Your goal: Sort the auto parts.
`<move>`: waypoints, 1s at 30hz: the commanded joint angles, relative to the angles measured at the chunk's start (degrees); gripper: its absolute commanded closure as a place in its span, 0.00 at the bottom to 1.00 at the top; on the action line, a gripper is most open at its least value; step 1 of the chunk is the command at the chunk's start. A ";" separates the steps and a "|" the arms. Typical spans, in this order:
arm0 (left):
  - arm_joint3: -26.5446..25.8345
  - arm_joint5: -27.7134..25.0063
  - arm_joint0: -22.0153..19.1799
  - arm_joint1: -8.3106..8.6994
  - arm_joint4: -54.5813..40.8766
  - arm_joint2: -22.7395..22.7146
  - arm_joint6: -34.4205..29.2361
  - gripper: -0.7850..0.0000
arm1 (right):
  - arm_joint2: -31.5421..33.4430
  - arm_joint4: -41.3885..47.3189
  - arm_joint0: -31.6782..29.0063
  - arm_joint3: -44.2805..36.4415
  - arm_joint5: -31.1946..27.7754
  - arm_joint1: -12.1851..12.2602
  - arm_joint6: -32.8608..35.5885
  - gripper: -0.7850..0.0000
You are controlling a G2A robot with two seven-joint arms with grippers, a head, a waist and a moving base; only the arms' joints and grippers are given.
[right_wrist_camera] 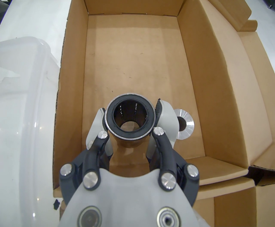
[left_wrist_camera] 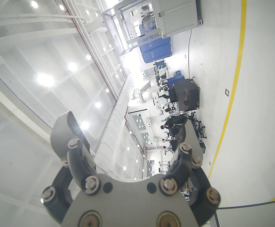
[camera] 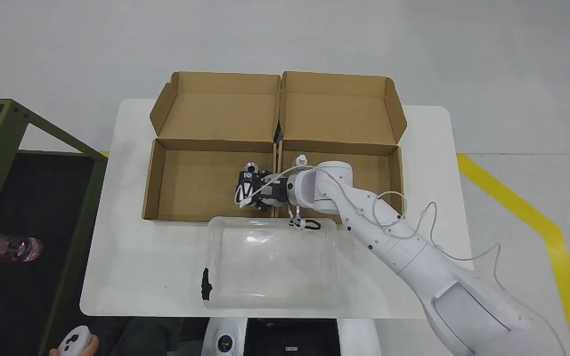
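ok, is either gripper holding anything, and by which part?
Right gripper holds a cylindrical bearing by its outer wall, fingers on opposite sides. Left gripper is open, holding nothing.

You were working in a large industrial hall, part factory floor, part robotics lab. Overhead ran a high white ceiling (left_wrist_camera: 25,43) with rows of round lights (left_wrist_camera: 45,79) and a red pipe (left_wrist_camera: 86,43) along it. The floor (left_wrist_camera: 210,53) was glossy white and marked with a curving yellow line (left_wrist_camera: 234,86). Far down the hall you had metal-framed enclosures (left_wrist_camera: 171,17), blue cabinets (left_wrist_camera: 155,48), a black cart (left_wrist_camera: 185,95) and office chairs (left_wrist_camera: 198,126) among desks. Your own station was a white bench (camera: 125,258) on that same floor, with a yellow line running near it and a green frame (camera: 7,133) at one side.
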 commanded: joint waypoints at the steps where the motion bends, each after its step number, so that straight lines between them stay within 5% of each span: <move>1: 0.00 0.00 0.00 0.00 0.00 0.00 0.00 0.00 | 0.16 -0.30 -0.02 0.07 -0.10 -0.03 0.11 0.66; 16: 0.00 0.00 0.00 0.00 0.00 0.00 0.00 0.00 | 3.19 -1.62 -1.73 -4.30 -2.06 0.82 1.45 0.50; 30: 0.00 0.00 0.00 0.00 0.00 0.00 0.00 0.00 | 6.30 -0.78 -2.88 -8.82 -2.82 1.34 0.30 0.48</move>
